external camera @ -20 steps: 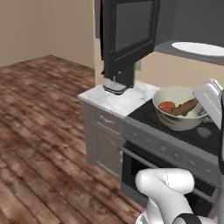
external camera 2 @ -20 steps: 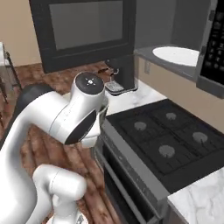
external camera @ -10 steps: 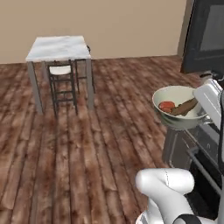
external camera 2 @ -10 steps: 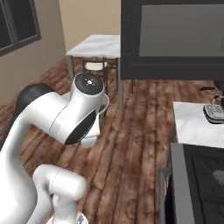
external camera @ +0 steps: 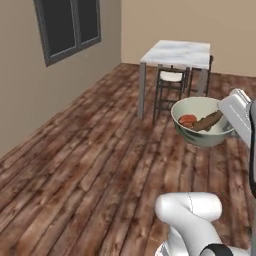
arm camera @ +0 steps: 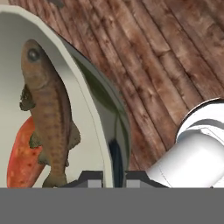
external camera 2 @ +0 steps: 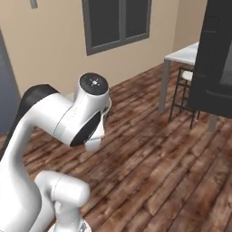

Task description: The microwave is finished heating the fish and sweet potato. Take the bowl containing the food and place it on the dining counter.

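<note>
fish (external camera: 208,121) and sweet potato (external camera: 187,120) in bowl (external camera: 200,135), dining counter (external camera: 177,53) behind

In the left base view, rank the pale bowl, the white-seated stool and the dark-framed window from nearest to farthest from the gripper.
1. Pale cream-green bowl, held at its rim by the gripper.
2. White-seated stool, beyond the bowl, under the marble table.
3. Dark-framed window, on the far left wall.

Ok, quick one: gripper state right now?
Gripper: shut on the rim of the bowl, which hangs above the floor with the fish and sweet potato inside.
</note>
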